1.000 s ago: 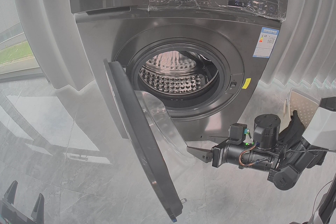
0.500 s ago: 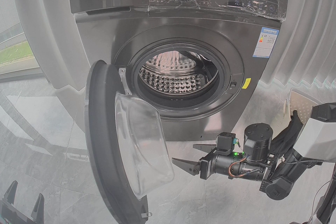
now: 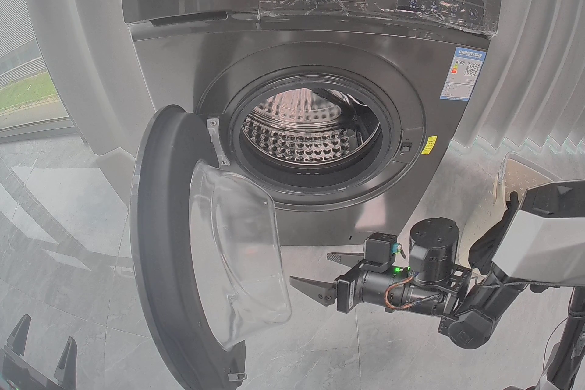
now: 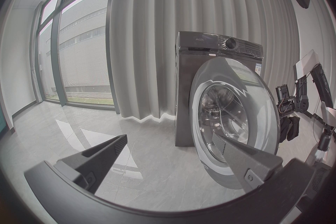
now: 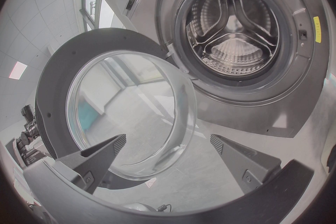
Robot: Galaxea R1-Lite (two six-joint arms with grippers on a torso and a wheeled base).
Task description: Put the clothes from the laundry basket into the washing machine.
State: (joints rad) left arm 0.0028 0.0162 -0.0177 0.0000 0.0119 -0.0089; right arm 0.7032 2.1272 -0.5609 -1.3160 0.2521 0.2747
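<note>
Pale curtains back the washer [image 3: 183,62], whose door [image 3: 164,214] hangs wide open; its drum [image 3: 304,123] looks empty. Dark clothes [image 3: 503,220] lie in the basket [image 3: 524,178] right of the washer, so I judge nothing is loaded yet. The right gripper [image 3: 311,268], spread and empty, sits low before the washer; the left gripper [image 3: 47,331] is spread too.

The washing machine [image 3: 304,74] stands ahead, door [image 3: 159,226] open leftward, laundry basket [image 3: 521,177] at right.
</note>
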